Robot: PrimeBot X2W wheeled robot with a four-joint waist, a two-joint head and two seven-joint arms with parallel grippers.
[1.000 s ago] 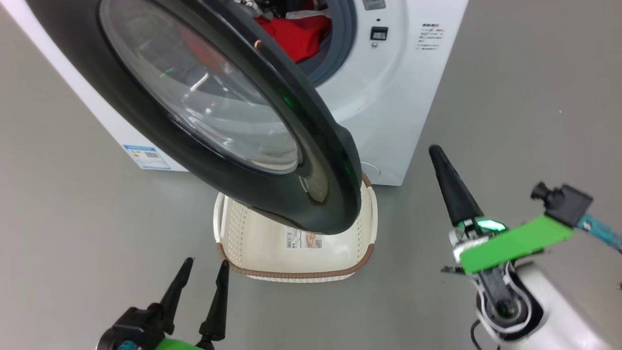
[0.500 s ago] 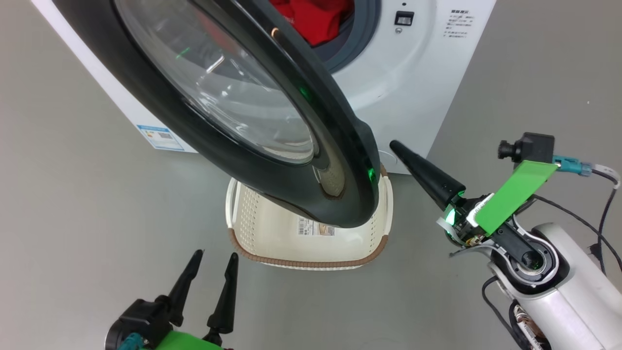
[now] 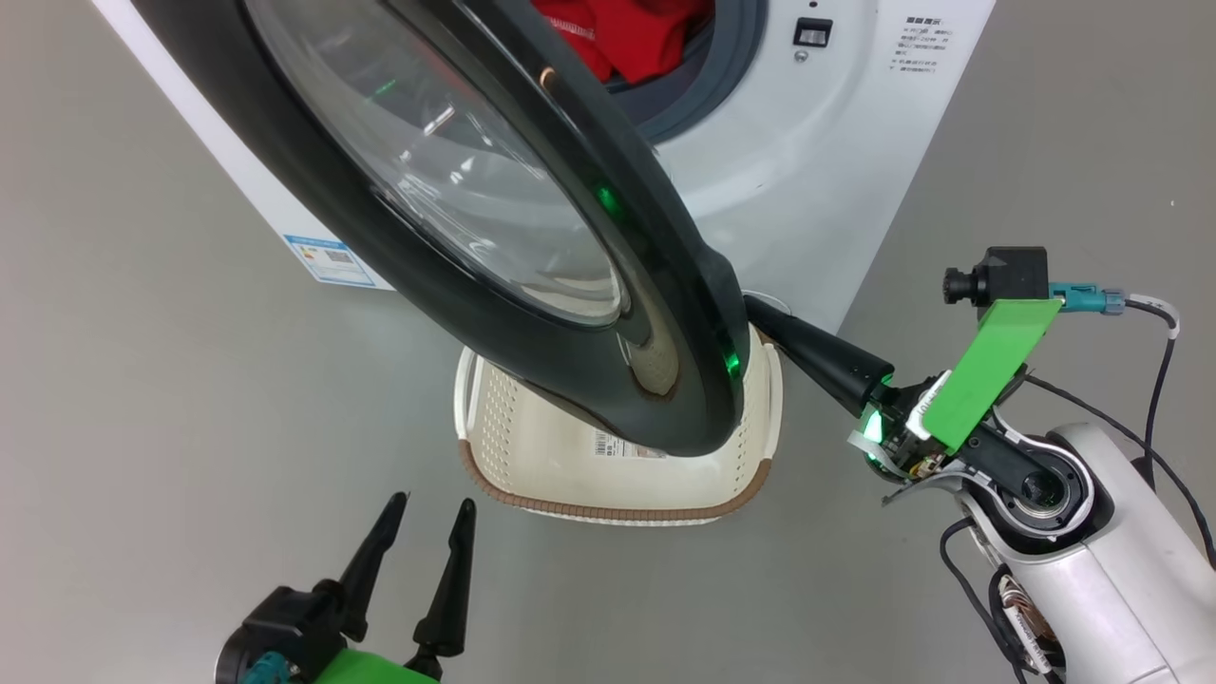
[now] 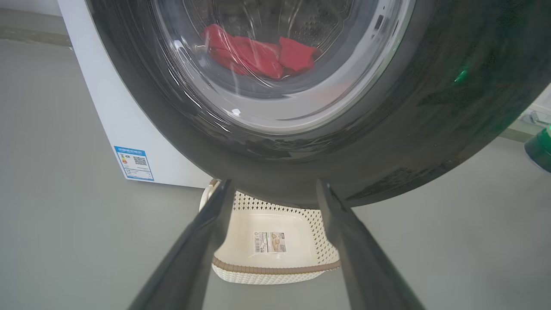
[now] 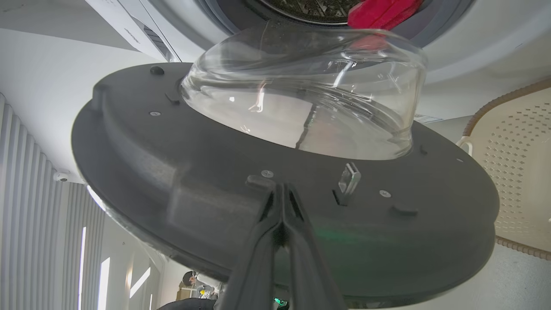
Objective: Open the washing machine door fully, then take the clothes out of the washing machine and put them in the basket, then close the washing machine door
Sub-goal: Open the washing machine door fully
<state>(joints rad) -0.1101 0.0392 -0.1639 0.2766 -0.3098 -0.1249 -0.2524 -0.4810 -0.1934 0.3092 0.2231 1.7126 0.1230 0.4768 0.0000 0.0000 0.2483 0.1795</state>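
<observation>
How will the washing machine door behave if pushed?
The washing machine door looks rigid, so it probably swings as one piece, not bends. The right gripper, shut to a narrow tip, could slide on its smooth inner face.

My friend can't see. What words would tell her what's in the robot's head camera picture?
A big round washing machine door stands partly open above a cream basket, with the tip of the shut right gripper tucked behind its edge. Red clothes lie inside the washing machine; the open left gripper hovers low in front.
</observation>
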